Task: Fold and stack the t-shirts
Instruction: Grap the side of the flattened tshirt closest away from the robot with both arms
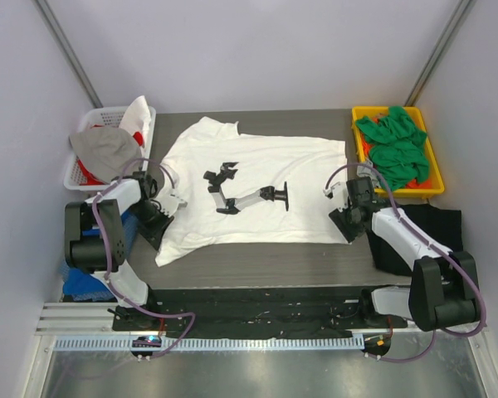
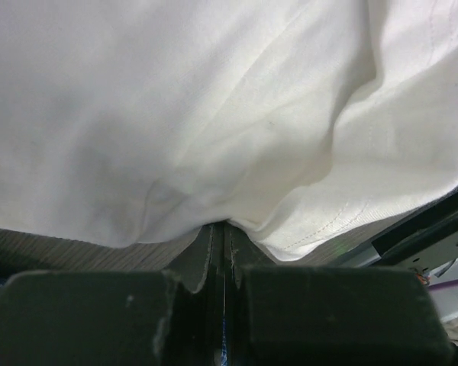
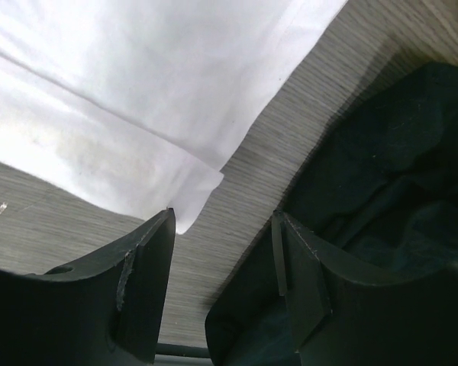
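Note:
A white t-shirt [image 1: 257, 166] with a small black print lies spread flat on the dark table [image 1: 266, 261]. My left gripper [image 1: 168, 207] is at the shirt's left side by the sleeve. In the left wrist view the left gripper [image 2: 223, 227] is shut, with the white t-shirt [image 2: 214, 114] bunched into its tips. My right gripper [image 1: 346, 207] stands open at the shirt's near right corner. In the right wrist view that gripper [image 3: 223, 217] has the white hem corner [image 3: 187, 217] at its left fingertip. A black t-shirt [image 3: 397, 152] lies under its right finger.
A yellow bin [image 1: 373, 109] at the back right holds bright green t-shirts [image 1: 394, 145]. The black t-shirt [image 1: 436, 224] lies folded at the table's right edge. A white basket [image 1: 91, 116] at the back left holds a grey cloth [image 1: 104, 149] and other clothes.

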Available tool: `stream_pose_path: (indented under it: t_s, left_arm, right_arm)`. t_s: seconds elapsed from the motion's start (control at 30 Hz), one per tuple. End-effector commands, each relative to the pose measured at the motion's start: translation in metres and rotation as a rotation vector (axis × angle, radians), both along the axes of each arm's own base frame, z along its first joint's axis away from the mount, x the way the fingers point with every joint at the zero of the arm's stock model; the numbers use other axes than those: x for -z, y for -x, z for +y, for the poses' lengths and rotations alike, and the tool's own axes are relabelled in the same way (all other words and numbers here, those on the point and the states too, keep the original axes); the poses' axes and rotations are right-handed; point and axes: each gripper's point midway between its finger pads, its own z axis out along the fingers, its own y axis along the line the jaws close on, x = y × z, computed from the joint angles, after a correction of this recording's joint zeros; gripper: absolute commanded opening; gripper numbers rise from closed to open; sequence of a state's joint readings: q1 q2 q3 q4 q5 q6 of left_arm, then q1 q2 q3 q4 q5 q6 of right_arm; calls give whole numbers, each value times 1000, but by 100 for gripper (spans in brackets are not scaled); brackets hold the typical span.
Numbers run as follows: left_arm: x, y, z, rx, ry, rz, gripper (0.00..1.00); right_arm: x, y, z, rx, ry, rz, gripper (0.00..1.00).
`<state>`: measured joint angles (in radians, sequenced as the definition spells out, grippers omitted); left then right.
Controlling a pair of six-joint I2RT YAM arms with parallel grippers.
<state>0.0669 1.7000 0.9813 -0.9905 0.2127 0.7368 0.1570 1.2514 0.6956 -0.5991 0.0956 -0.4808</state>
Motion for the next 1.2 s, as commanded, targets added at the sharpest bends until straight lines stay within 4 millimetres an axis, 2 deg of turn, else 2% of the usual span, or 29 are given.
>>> stream_pose_path:
  t_s: [0.0, 0.1, 0.47, 0.63, 0.7, 1.17]
  left_arm:
    - [-12, -19, -7, -1, 42, -102, 0]
    - [-13, -16, -5, 5, 31, -108, 0]
    - [-16, -12, 1, 27, -2, -122, 0]
    - [-17, -13, 2, 27, -5, -123, 0]
    - [-17, -13, 3, 34, -11, -122, 0]
    - [-11, -11, 7, 42, -28, -98, 0]
  right_arm:
    - [-17, -32, 4, 49, -21, -88, 61]
    - [-19, -41, 12, 59, -58, -75, 61]
    - [-11, -33, 16, 60, -78, -17, 58]
    - [0, -23, 14, 39, -64, 29, 47]
    - [5, -19, 14, 26, -65, 52, 46]
    - [19, -5, 16, -5, -67, 121, 50]
